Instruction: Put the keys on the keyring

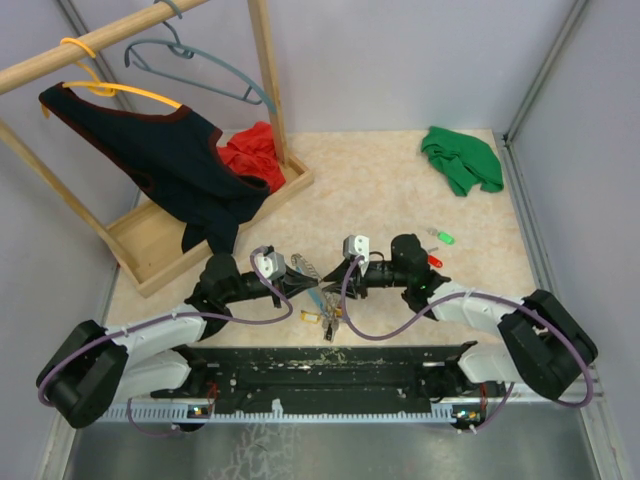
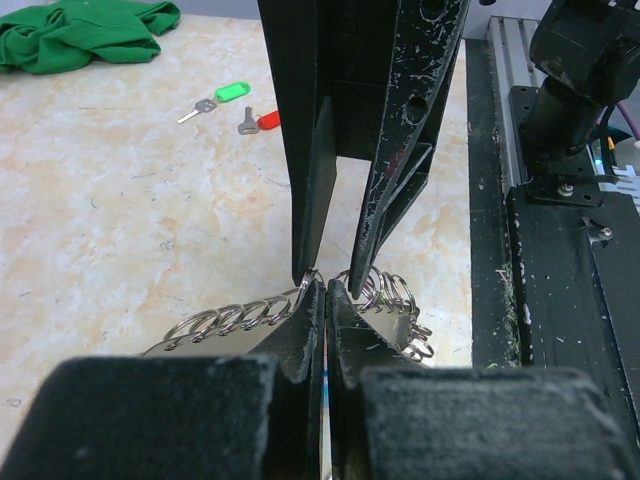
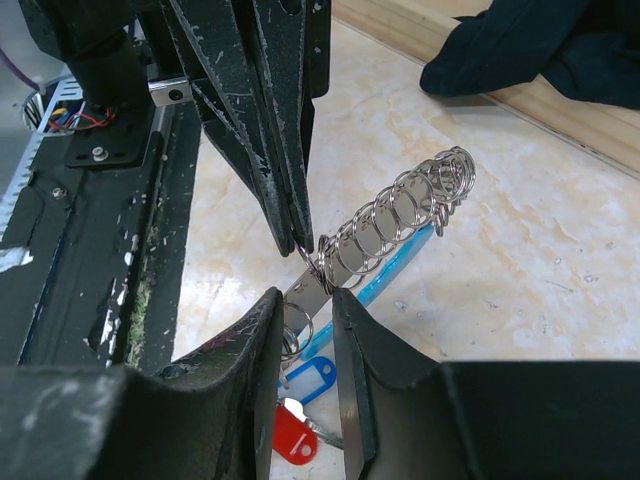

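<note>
The keyring (image 1: 318, 292) hangs between both grippers just in front of the arm bases. It is a silvery coil (image 3: 400, 215) with a light-blue segment (image 3: 405, 262) and blue (image 3: 312, 378) and red (image 3: 295, 440) tags under it. My left gripper (image 2: 326, 285) is shut on one ring of the coil (image 2: 230, 320). My right gripper (image 3: 307, 298) stands with its jaws a little apart on either side of the keyring's flat metal strip; whether they touch it I cannot tell. The keys lie apart on the table, green head (image 2: 232, 92) (image 1: 445, 238) and red head (image 2: 266, 120) (image 1: 434, 261).
A green cloth (image 1: 462, 158) lies at the back right. At the back left stands a wooden rack (image 1: 262, 80) with hangers, a dark garment (image 1: 170, 160) and a red cloth (image 1: 255, 152). The black base rail (image 1: 330, 365) runs along the near edge.
</note>
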You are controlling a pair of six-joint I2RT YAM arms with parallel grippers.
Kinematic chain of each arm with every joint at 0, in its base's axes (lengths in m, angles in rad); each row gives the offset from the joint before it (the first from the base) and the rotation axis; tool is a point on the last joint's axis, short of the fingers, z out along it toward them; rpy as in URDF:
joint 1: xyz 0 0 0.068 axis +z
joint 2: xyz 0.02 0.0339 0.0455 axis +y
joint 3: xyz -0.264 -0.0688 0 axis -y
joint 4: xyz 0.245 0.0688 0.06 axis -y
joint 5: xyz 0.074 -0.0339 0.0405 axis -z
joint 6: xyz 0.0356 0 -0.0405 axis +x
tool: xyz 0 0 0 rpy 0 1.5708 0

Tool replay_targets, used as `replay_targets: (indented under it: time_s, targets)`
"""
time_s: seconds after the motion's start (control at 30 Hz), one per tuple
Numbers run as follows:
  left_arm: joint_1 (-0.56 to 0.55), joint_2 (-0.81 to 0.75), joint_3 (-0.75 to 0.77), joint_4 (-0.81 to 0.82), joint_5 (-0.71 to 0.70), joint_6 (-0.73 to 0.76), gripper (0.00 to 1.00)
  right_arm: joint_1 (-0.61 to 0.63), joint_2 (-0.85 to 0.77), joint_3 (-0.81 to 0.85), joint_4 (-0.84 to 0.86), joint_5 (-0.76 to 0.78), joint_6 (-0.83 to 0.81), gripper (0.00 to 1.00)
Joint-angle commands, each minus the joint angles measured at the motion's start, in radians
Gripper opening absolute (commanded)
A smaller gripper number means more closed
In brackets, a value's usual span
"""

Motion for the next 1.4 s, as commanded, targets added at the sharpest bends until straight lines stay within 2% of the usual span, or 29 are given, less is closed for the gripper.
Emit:
replay_targets:
  time_s: [0.0,0.2,0.33,0.5,0.63,0.7,0.83,0.97,1.17,1.37]
  targets:
    - [-0.004,0.003,0.011,0.078,0.026,-0.012,0.0,0.011,0.013,0.04,0.085,-0.037,0.015,0.27]
    - [-0.004,0.006,0.012,0.086,0.036,-0.016,0.0,0.012,0.021,0.043,0.098,-0.016,0.028,0.26]
    - [-0.004,-0.009,0.004,0.081,0.034,-0.016,0.0,0.005,-0.001,0.056,-0.003,0.06,0.002,0.22]
    - [-0.004,-0.018,-0.001,0.072,0.029,-0.01,0.0,-0.007,-0.021,0.057,-0.038,0.065,0.013,0.2]
    - [-0.004,-0.018,0.002,0.068,0.04,-0.006,0.0,-0.017,-0.023,0.074,-0.075,0.128,0.054,0.12]
    - [-0.004,-0.016,0.004,0.066,0.042,-0.006,0.0,-0.021,-0.023,0.074,-0.068,0.108,0.062,0.13]
    - [-0.004,-0.015,0.006,0.066,0.038,-0.005,0.0,-0.021,-0.023,0.063,-0.047,0.06,0.061,0.27]
    - [-0.004,-0.009,0.01,0.066,0.04,-0.007,0.0,-0.02,-0.011,0.063,-0.023,0.015,0.067,0.32]
    - [-0.003,0.004,0.015,0.073,0.067,-0.012,0.0,-0.021,0.009,0.068,0.044,0.02,0.109,0.32]
    - [-0.004,0.015,0.022,0.074,0.11,-0.013,0.0,-0.02,0.028,0.078,0.072,0.08,0.149,0.27]
